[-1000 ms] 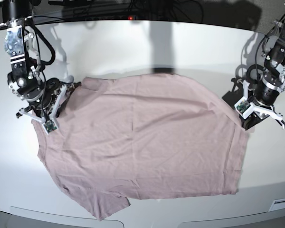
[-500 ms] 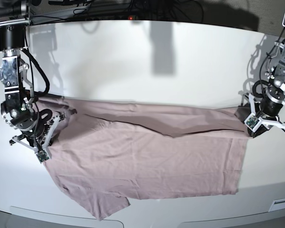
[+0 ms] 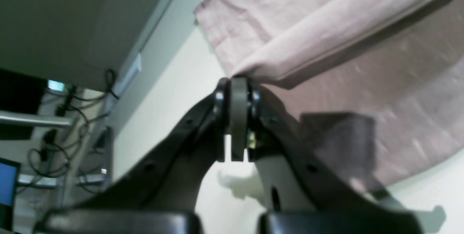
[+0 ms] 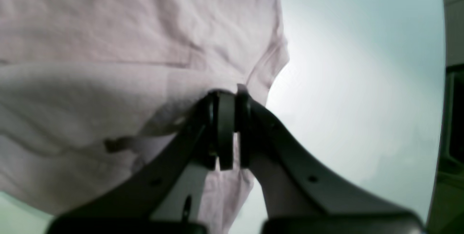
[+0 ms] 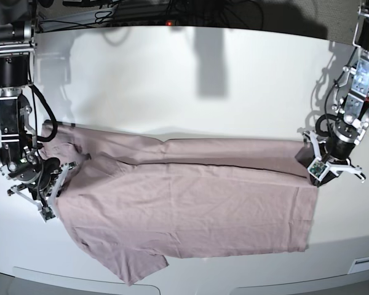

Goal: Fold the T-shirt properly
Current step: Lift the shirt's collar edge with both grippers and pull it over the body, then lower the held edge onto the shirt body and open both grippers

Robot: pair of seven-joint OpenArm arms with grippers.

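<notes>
The dusty pink T-shirt (image 5: 190, 209) lies across the white table, and its far edge is lifted and doubled over toward the front in a long fold (image 5: 190, 153). My left gripper (image 5: 305, 158), on the right of the base view, is shut on the shirt's right corner. In the left wrist view this gripper (image 3: 237, 83) pinches the fabric fold (image 3: 326, 27). My right gripper (image 5: 66, 167), on the base view's left, is shut on the shirt's left end. The right wrist view has that gripper (image 4: 227, 96) closed on the cloth (image 4: 108, 45) near a sleeve edge. A sleeve (image 5: 132, 267) hangs toward the front edge.
The white table (image 5: 190, 92) shows bare behind the shirt. Cables and dark equipment (image 5: 172, 12) run along its far edge. The table's front edge (image 5: 246, 287) lies just below the shirt. Beyond the table's side, the left wrist view shows cables and a screen (image 3: 54, 118).
Both grippers have carried the shirt's far edge toward the front, so the fold has moved forward and flattened. More bare table shows behind the shirt.
</notes>
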